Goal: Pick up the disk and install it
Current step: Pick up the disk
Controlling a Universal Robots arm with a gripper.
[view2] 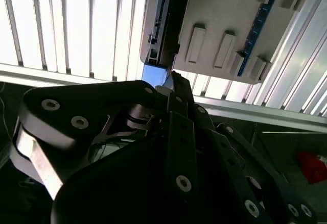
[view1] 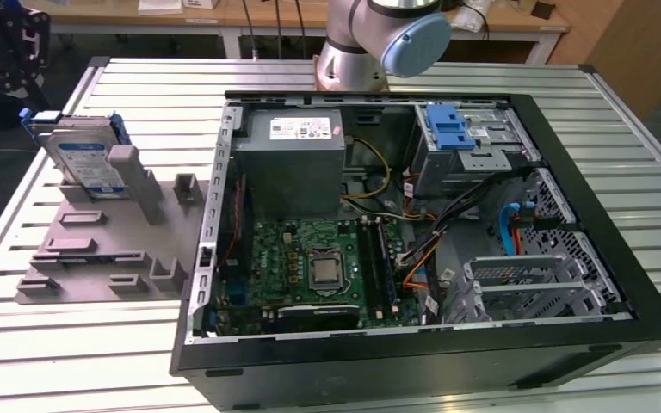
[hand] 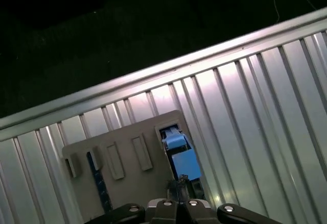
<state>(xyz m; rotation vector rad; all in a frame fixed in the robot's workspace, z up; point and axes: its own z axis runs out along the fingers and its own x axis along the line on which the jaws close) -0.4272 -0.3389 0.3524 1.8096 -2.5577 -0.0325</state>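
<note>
Fingers [view2: 179,117] sit close together at their tips and hold nothing, as far as both wrist views let me judge. Beyond the tips and in line with them is the disk [view2: 166,25]. The second wrist view shows it edge-on with its connector edge in sight, and the first wrist view looks down on its blue carrier frame. I judge disk and fingers to be apart, with open air between them. In the exterior view the disk [view1: 83,159] stands upright with nothing touching it, in a slot of the grey holder [view1: 101,249]. The holder is at the exterior view's left on the slatted tabletop [view1: 32,344], beside the open computer case [view1: 423,366] and well apart from its drive bays.

As for handling, I take the disk to be a stiff metal body, dense for its size. It should not flex, but it could swing if pinched off-centre. Its broad faces look smooth and may slip. It is likely sensitive to knocks, and the connector edge is best left alone. The soundest hold is probably across the two broad faces, near the upper edge that stands proud of the holder and centred along it.
</note>
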